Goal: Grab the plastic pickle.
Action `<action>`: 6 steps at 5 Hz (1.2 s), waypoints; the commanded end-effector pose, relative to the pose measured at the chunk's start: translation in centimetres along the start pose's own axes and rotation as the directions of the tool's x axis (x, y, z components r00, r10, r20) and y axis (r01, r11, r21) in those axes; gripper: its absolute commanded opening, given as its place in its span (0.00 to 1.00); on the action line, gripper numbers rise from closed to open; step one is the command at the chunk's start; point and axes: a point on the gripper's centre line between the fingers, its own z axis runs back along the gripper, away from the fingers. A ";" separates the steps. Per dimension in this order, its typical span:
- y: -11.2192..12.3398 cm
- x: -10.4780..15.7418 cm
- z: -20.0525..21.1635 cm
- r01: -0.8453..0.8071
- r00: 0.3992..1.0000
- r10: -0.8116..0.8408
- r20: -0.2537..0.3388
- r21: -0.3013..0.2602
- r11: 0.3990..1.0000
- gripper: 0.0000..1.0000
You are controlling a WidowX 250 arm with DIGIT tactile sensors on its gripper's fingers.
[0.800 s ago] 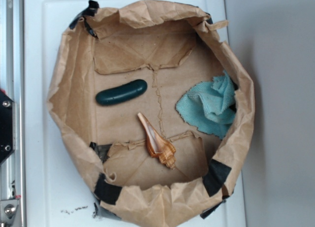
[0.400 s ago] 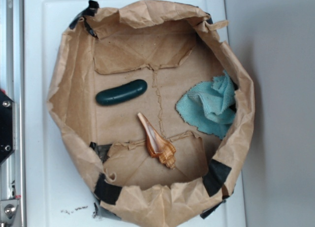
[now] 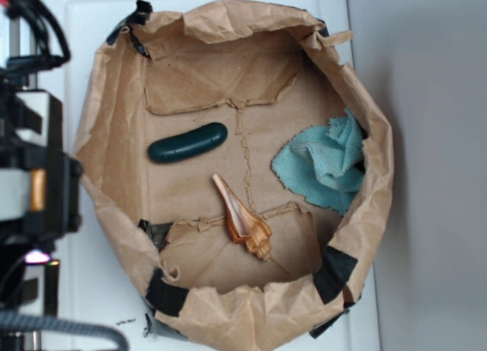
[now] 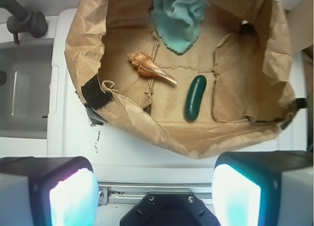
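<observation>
At the left edge of the exterior view the arm has now come into sight, where only its base showed before, so the approach is judged just begun. The gripper (image 4: 156, 187) is held spread wide, empty, outside the paper bag (image 3: 114, 138). The plastic pickle (image 3: 187, 143) lies untouched on the bag's floor, the seashell (image 3: 243, 220) near it, the teal cloth (image 3: 323, 164) apart; the bag's raised wall must be cleared.
</observation>
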 end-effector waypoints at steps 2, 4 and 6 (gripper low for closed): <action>-0.1 0.6 0.8 0.005 0.999 -0.005 0.033 -0.001 1.000 1.00; 1.5 5.2 -5.1 0.088 0.989 -0.078 0.124 -0.073 0.993 1.00; 5.2 8.0 -9.2 0.209 0.973 -0.200 0.115 -0.078 0.975 1.00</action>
